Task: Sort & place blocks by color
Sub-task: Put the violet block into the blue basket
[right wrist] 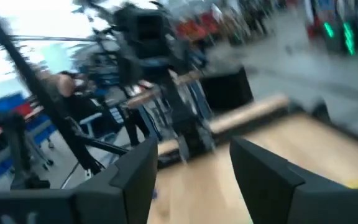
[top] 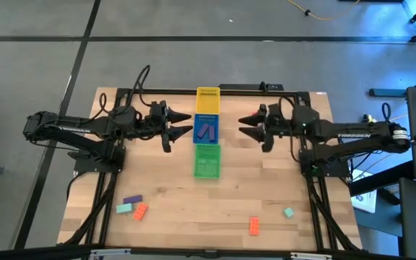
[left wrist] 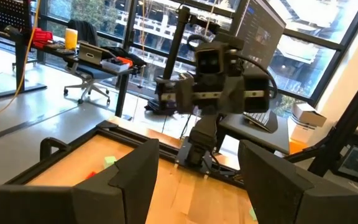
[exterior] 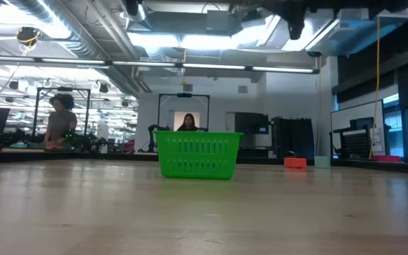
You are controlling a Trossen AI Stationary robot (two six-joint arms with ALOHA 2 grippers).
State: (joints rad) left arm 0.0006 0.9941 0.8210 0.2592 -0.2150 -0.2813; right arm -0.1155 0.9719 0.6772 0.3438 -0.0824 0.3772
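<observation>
Three trays stand in a row down the table's middle: yellow (top: 208,101), blue (top: 197,128) and green (top: 207,160). Purple blocks (top: 206,131) lie in the blue tray. Near the front left lie a purple block (top: 132,199), a teal block (top: 124,208) and an orange block (top: 140,211). Near the front right lie an orange block (top: 254,225) and a teal block (top: 288,212). My left gripper (top: 175,126) hovers open just left of the blue tray, pointing level. My right gripper (top: 243,127) hovers open just right of it. Both wrist views show nothing between the fingers (left wrist: 135,180) (right wrist: 135,177).
The low view shows the green tray (exterior: 197,154) as a slotted basket, with the orange block (exterior: 295,163) and the teal block (exterior: 322,161) to its right. A dark frame (top: 121,94) edges the table. People sit at desks beyond the table. Bare wood lies between the front block groups.
</observation>
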